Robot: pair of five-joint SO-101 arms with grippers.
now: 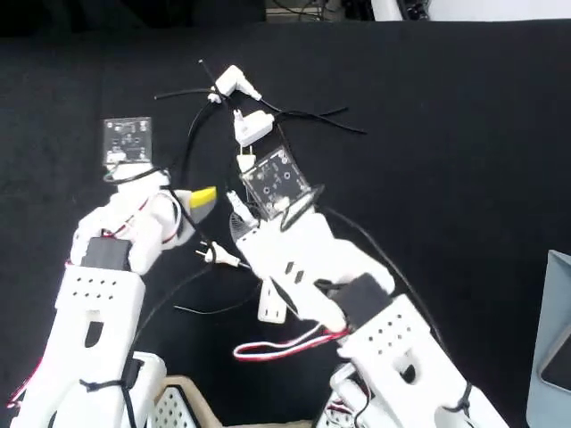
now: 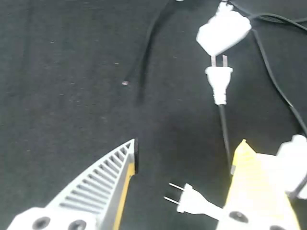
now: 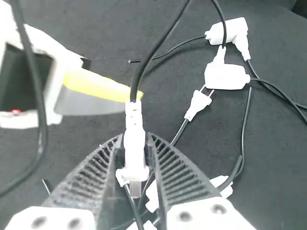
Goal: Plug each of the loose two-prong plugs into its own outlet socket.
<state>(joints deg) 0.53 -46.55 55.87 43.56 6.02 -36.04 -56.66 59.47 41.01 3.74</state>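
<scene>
The right claw [image 3: 134,139] is clamped on a white plug [image 3: 134,153], its two dark ribbed fingers [image 3: 91,177] pressed against the plug's flanks, and the black cord [image 3: 144,67] runs out past the fingertips, away from the wrist. The right wrist view makes this grip plain. In the high view the arm's own camera board sits over much of the claw, so only a ribbed edge and a bit of white can be made out. The left claw [image 2: 187,143] stands wide open and holds nothing, with its grey ribbed finger [image 2: 103,182] and yellow finger [image 2: 249,177] spread well apart above the black table [image 1: 446,134]. In the left wrist view a loose plug [image 2: 192,201] lies on the table between those fingers, close to the yellow one, with both prongs bare (whether it touches the finger I cannot tell). The high view places this plug between the two arms, with its prongs turned toward the left arm. Farther out, both wrist views show a third plug [image 2: 218,82] lying with its prongs right at the edge of a white socket block [image 2: 223,31]. Whether the prongs are seated in the block I cannot tell. The right wrist view adds an angled white piece [image 3: 228,31] with its own cord, set against the far side of the block. The same view shows the left claw's yellow finger close beside the held cord.
</scene>
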